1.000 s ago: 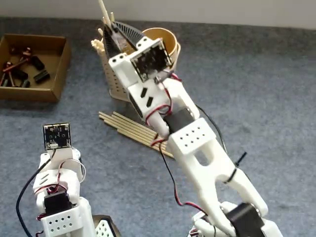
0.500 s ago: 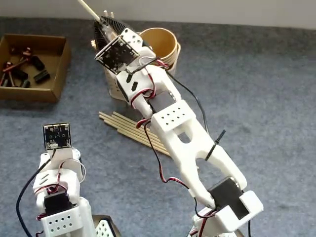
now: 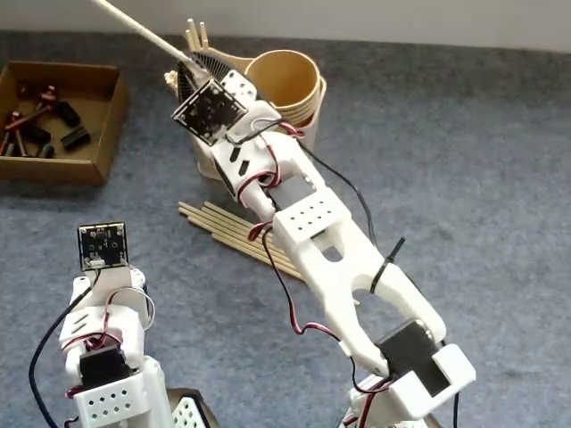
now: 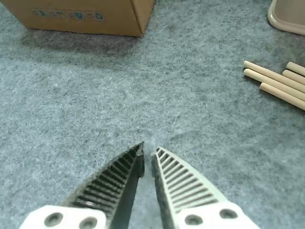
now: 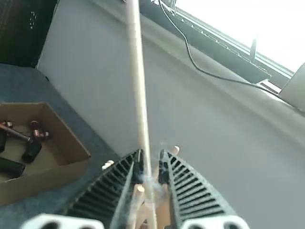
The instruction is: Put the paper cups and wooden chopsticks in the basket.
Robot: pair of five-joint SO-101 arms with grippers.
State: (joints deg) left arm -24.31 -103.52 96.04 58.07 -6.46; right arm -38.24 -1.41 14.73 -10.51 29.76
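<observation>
Precariously pinching one slanted wooden chopstick in the right gripper over the basket, risking it levering outside.

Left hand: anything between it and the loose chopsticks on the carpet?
Nothing visible. In the left wrist view, bare carpet lies between the left hand and the chopsticks. In the high view the right arm passes above the pile's other end, not the end nearer the left hand.

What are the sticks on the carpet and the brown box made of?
The chopsticks look like bare pale wood: matte, light tan, with blunt round ends. The box looks like plain brown cardboard: thin folded walls, dull surface.
</observation>
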